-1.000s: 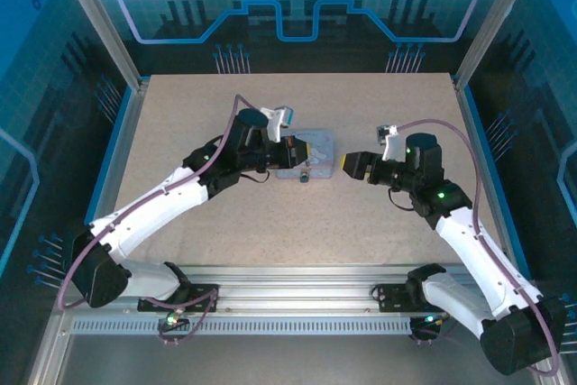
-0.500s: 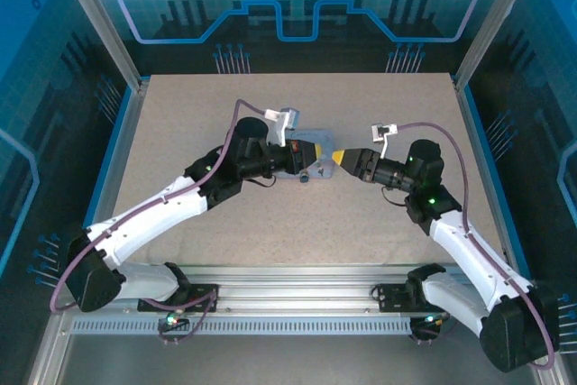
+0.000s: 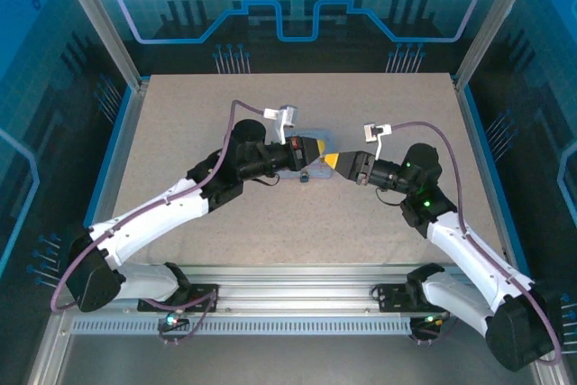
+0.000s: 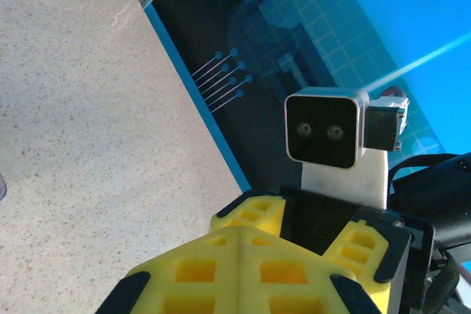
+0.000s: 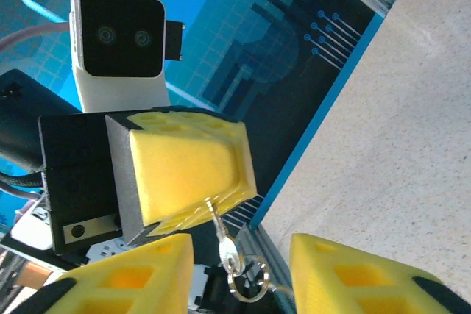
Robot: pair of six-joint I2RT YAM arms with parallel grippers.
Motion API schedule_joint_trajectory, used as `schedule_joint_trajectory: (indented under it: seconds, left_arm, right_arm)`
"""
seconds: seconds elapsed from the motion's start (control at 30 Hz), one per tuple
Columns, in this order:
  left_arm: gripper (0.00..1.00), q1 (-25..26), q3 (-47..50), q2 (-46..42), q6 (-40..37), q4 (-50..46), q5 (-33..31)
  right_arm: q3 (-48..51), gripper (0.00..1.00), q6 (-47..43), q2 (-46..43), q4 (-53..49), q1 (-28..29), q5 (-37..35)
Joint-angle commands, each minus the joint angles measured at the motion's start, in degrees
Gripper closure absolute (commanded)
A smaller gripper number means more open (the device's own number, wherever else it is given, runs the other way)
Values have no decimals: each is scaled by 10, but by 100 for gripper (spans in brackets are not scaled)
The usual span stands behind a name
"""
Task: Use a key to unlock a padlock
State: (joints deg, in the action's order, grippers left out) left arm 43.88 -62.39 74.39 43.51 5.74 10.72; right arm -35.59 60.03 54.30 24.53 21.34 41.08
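Left gripper pressed together, pinching the key, key ring dangling below between the right gripper's spread fingers, padlock at the tin's near edge

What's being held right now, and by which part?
The left hand pinches the key by its thin tip; its ring hangs free. The right hand straddles the ring, open, holding nothing.

Left claw, key jutting out, blocks the right claw head-on; bare table lies either side.
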Motion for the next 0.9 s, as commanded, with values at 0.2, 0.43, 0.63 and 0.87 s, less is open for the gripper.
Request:
schedule_joint_trajectory:
  seconds: [0.2,0.43,0.63,0.87]
  left_arm:
    - [100,5,15,-18,20,41,5]
    - [100,5,22,-23,27,50,8]
    - [77,0,19,-30,31,29,12]
    - [58,-39,-3,-33,35,-35,99]
  right_arm:
    - [-8,77,-6,1,26,14,11]
    - [-10,100,-8,0,28,15,12]
    - [-24,100,-38,-12,-22,11,13]
    - [-79,100,-114,-7,-169,-18,65]
